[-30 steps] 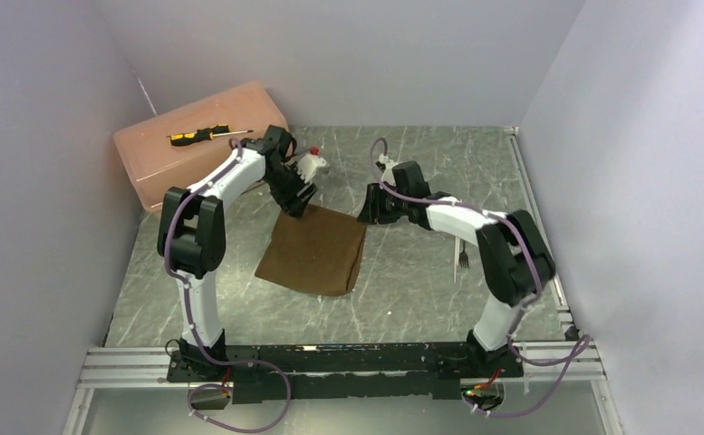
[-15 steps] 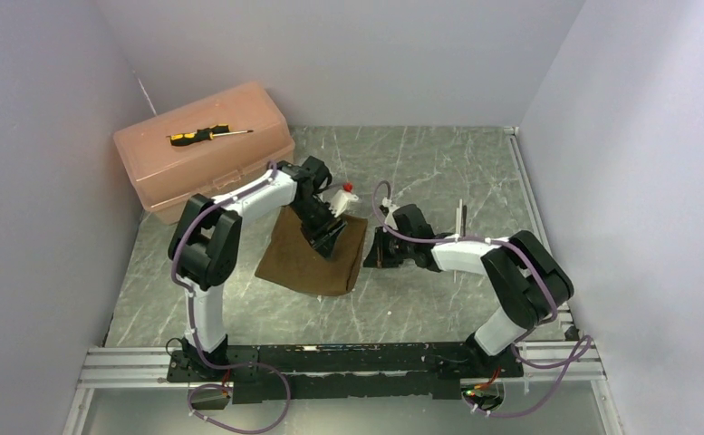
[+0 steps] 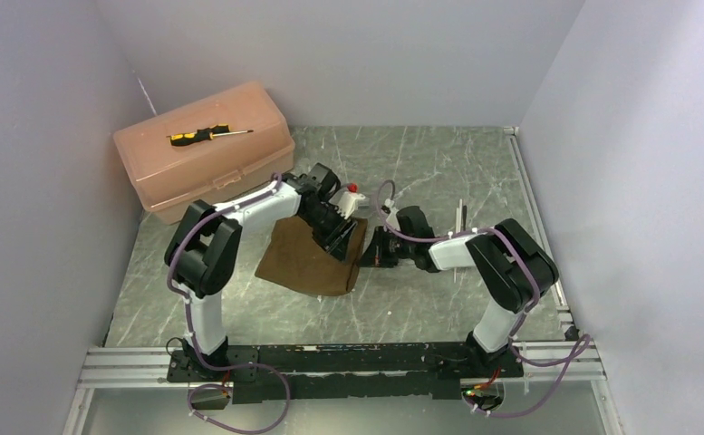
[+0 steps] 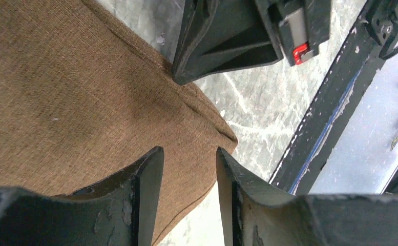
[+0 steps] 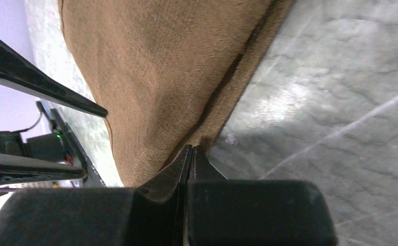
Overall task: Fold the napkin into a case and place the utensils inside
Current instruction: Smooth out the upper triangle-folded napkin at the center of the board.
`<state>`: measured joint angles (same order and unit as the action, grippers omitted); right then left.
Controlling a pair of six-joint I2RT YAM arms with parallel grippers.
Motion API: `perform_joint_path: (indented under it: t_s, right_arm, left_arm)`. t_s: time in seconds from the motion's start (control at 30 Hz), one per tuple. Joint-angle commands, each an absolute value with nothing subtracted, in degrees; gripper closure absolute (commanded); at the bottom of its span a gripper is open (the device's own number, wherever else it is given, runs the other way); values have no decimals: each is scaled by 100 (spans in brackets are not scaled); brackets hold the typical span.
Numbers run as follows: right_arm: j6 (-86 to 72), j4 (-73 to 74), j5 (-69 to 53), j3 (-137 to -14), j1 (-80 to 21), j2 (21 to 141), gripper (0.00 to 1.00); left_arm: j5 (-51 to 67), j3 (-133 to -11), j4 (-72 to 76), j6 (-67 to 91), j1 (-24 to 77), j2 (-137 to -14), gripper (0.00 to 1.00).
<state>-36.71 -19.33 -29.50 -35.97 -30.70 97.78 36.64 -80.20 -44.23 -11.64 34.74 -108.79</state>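
Both arms now crowd the napkin (image 3: 312, 256) lying on the table (image 3: 438, 172); a second ago they stood at its far edge. From above, the left gripper (image 3: 339, 243) hangs over its right side. The left wrist view shows those jaws parted above the cloth. The right gripper (image 5: 190, 149), jaws pressed together, pinches the napkin's edge.

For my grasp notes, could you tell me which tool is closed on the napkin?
The right tool, pinching the napkin's edge; the left tool hovers above it, fingers apart.
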Motion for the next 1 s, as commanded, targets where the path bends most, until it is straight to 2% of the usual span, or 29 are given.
perform_joint_path:
  t_s: [0.0, 0.57, 0.7, 0.97]
  right_arm:
    - [-4177, -2869, -3539, -3293, -2713, 9989, 100]
    - [-4539, -3272, -4387, -3173, -2369, 10451, 100]
    - [-4524, -3210, -4491, -3234, -2352, 10523, 100]
    - [-4560, -3171, -4687, -3368, -2349, 10671, 100]
  left_arm:
    - [3548, -7776, -3731, -703, 3690, -10779, 51]
    - [2191, -8197, -3884, -729, 4209, -11534, 50]
    - [2039, -8202, -3859, -809, 4329, -11559, 55]
    - [2130, -8254, -3911, -746, 4412, -11697, 72]
